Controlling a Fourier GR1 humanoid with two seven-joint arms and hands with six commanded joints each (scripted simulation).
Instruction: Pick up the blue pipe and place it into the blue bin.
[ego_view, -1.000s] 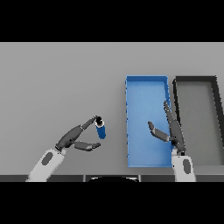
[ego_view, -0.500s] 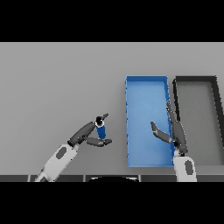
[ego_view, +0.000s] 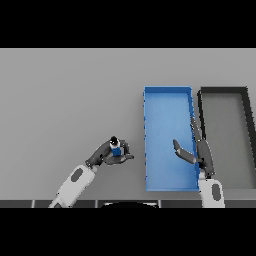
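The blue pipe (ego_view: 116, 148) is a short blue piece with a dark top, standing near the table's front edge, left of the blue bin (ego_view: 168, 100). My left hand (ego_view: 107, 154) has its fingers and thumb curled round the pipe, which shows between them. The blue bin is a long open tray reaching from mid-table to the front edge. My right hand (ego_view: 196, 151) hovers over the bin's right wall, fingers straight and thumb spread, holding nothing.
A dark grey bin (ego_view: 224, 95) stands right beside the blue bin, on its right. The grey table (ego_view: 70, 95) stretches far to the left and back.
My left hand has moved right toward the blue bin and its fingers have closed round the blue pipe. The right hand has stayed put.
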